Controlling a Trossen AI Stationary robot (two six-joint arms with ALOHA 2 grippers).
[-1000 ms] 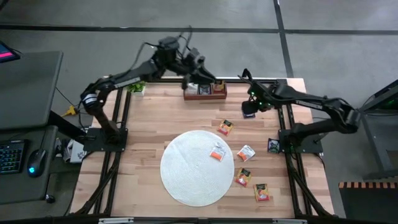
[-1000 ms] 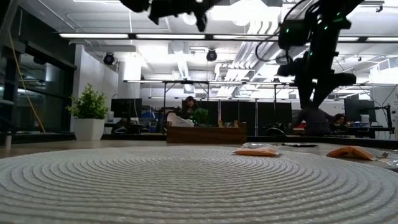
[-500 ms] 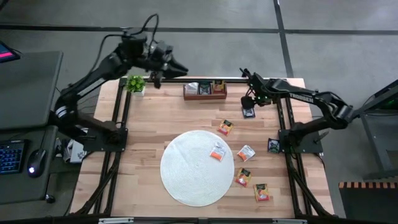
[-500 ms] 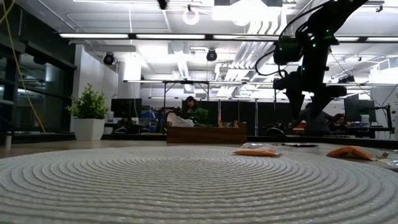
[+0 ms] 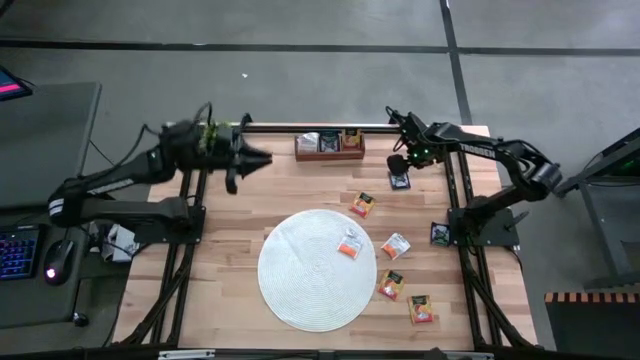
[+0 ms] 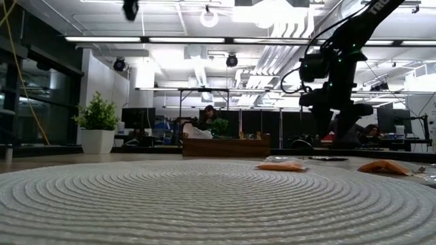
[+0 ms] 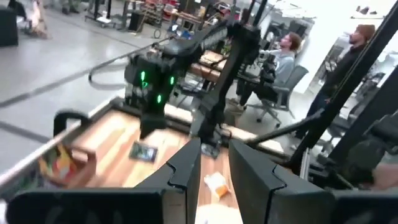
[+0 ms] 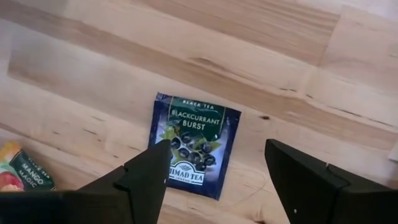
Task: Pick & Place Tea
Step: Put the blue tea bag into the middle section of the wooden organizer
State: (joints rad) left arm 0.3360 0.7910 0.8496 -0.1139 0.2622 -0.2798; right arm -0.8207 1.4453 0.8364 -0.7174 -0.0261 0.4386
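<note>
My right hand (image 8: 214,171) hovers over black blackcurrant sachet (image 8: 193,144), fingers spread wide, nothing gripped. Sachet lies flat on bench (image 5: 240,215), at 4 o'clock from wooden tray (image 5: 329,150). I judge it light, thin, slick foil, likely to slide; best pinched across opposite edges. Left hand (image 7: 214,168) waits above bench's left side, nearly clenched, empty.

Seven loose tea sachets (image 5: 400,181) on the table, one round mat (image 5: 300,290), one tray (image 5: 329,153).
</note>
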